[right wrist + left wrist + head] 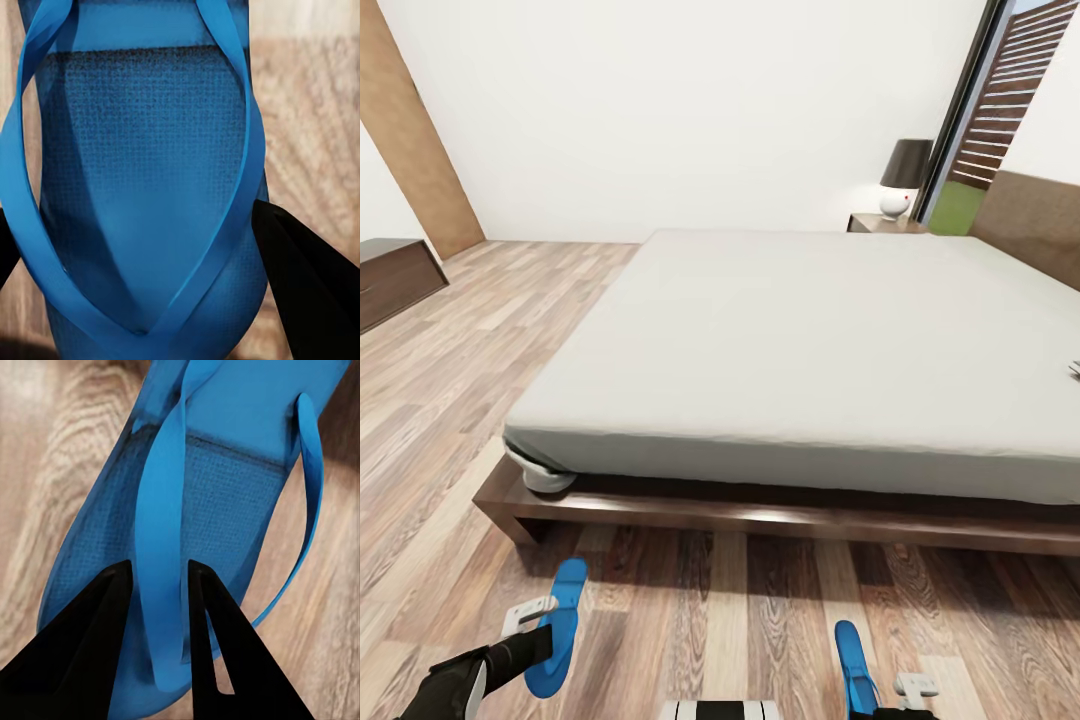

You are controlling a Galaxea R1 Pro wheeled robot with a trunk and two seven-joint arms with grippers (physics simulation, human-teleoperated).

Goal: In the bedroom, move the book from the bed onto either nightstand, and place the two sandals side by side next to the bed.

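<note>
While facing bed (790, 330), left pincer (159, 585) pinches strap of left sandal (557, 625); right pincer (150, 247) straddles right sandal (854, 668), grip unclear.

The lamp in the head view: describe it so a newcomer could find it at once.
Start at the big bed with the pale grey mattress and follow it to its far corner by the dark-framed window. A small nightstand stands there, carrying the lamp: a dark shade over a round white base, the one object on that nightstand.
</note>
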